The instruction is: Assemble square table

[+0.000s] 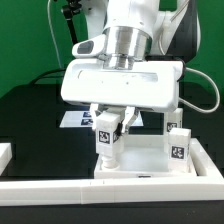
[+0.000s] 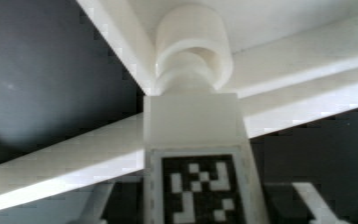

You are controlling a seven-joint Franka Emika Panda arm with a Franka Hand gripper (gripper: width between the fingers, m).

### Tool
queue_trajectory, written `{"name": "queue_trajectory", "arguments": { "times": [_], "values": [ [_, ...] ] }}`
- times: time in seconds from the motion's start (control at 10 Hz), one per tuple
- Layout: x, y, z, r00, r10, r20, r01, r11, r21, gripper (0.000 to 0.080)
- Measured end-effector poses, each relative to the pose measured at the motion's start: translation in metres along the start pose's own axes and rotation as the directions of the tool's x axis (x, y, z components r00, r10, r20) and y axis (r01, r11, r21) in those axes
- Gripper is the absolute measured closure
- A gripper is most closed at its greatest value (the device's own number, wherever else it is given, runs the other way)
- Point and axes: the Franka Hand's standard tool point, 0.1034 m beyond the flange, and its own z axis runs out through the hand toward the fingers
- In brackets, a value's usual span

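The square table top (image 1: 150,172) is a white tray with a raised rim, lying at the front of the table. Two white tagged legs stand upright on its corners at the exterior view's right. My gripper (image 1: 108,128) is shut on a third tagged leg (image 1: 107,142), held upright over the top's corner at the exterior view's left. Its lower end is at the tray there. In the wrist view the leg (image 2: 194,150) runs between my gripper's (image 2: 197,212) dark fingers, its round end (image 2: 190,55) against the top's white ribs (image 2: 309,85).
The marker board (image 1: 76,118) lies on the black table behind the gripper. A long low white border wall (image 1: 60,189) runs along the front edge, with a short white piece (image 1: 5,152) at the exterior view's left. The arm's wide white body hides the space behind the legs.
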Motion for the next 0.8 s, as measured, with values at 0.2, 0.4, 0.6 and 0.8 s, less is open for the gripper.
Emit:
{"name": "queue_trajectory", "arguments": {
  "times": [0.2,0.4,0.6,0.8],
  "values": [
    [-0.005,-0.005,0.002,1.0,-0.009,-0.001,0.009,1.0,0.004,0.0509],
    [-0.012,-0.005,0.007,1.0,-0.024,-0.015,0.025,1.0,0.001,0.0509],
    [-0.016,-0.004,0.011,0.998,-0.041,-0.049,0.041,0.999,0.002,0.0509],
    [-0.016,-0.005,0.012,0.996,-0.054,-0.066,0.054,0.999,0.003,0.0509]
  ]
}}
